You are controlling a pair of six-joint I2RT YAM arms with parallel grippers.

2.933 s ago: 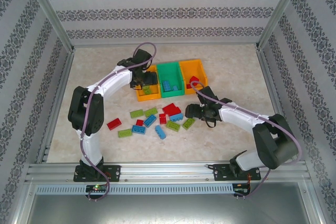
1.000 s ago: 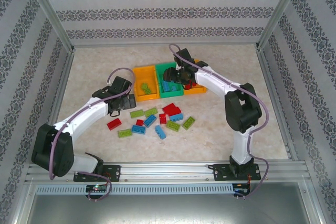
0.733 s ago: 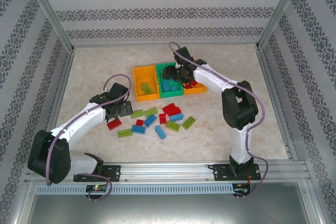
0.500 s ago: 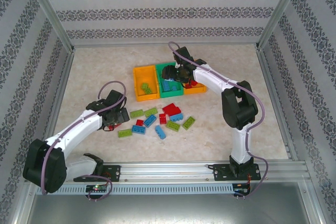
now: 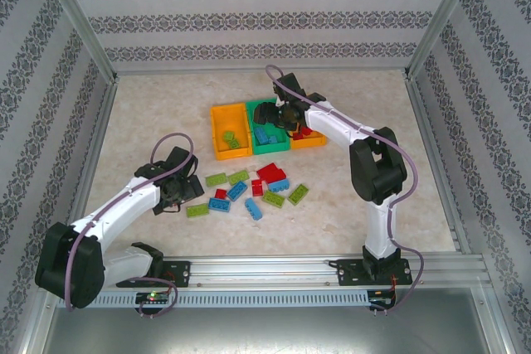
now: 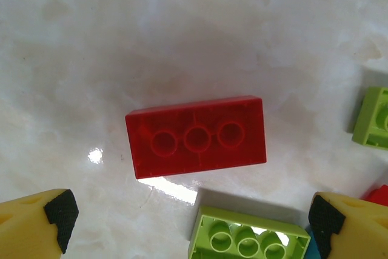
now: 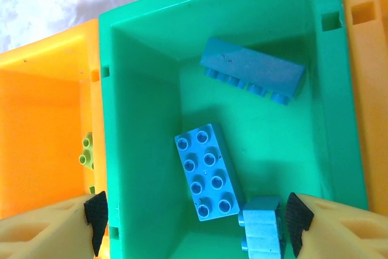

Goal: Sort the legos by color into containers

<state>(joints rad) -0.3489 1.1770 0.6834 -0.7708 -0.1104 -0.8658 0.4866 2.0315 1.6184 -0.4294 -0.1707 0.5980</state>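
Your left gripper (image 6: pixel 191 219) hangs low over the glossy, marble-patterned tabletop (image 6: pixel 200 22). Its yellow fingers with black pads (image 6: pixel 60 210) are spread wide at the bottom corners of the wrist view, and nothing is gripped between them. Just below centre lies a red rectangular plastic brick (image 6: pixel 196 136), smooth-sided, hollow side up with three round tubes showing. Below it, at the bottom edge, a lime green plastic brick (image 6: pixel 245 238) lies the same way up, close beside the red one; I can't tell whether they touch. Another lime green piece (image 6: pixel 373 117) peeks in at the right edge.

Your right gripper (image 7: pixel 196 215) is over the green open-top plastic bin (image 7: pixel 145 40), jaws wide apart with nothing clamped. Inside, a blue eight-stud brick (image 7: pixel 207 171) lies flat at centre, studs up. A second blue brick (image 7: pixel 251 70) is tipped on its side toward the top, and a paler blue brick (image 7: pixel 264 228) sits at the bottom edge. To the left, the orange-yellow plastic bin (image 7: pixel 42 89) holds a lime green studded piece (image 7: pixel 88 150).

From above, the loose scatter of red, blue and green bricks (image 5: pixel 249 188) sits at frame centre, below the row of bins.
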